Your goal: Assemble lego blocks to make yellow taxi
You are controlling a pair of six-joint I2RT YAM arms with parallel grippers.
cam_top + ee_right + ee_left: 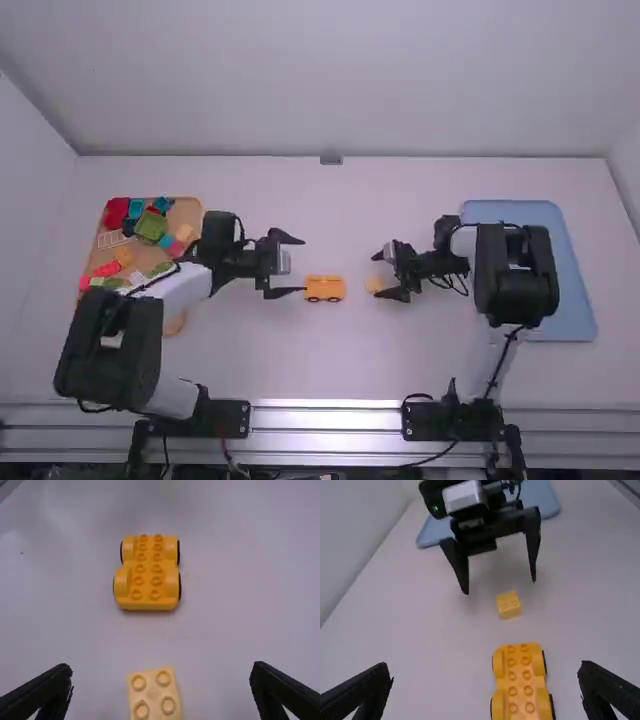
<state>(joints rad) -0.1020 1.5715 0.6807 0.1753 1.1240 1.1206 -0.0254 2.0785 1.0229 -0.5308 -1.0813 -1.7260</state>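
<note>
Desk [335, 365], middle: yellow wheeled car base [325, 288] sat between the two pincers, studs up, dark-tyred wheels along both long sides. Its length ran from the left arm's side toward the right's.

Left pincer [303, 266]: fingers spread wide, nothing held. In the high view, one fingertip was near the end of the car base.

Right pincer [376, 277]: also wide apart, gripping nothing. A small yellow block [155, 695] lay on the desk just by its fingertips, studs up, apart from the car base. Block looked paler than the base in the right wrist view; at least four studs could be counted there.

Far left: tan tray [186, 212] bearing loose pieces in red, green, blue and other colours, partly covered by the left arm. Far right: blue tray [577, 300], partly hidden behind the right arm.
</note>
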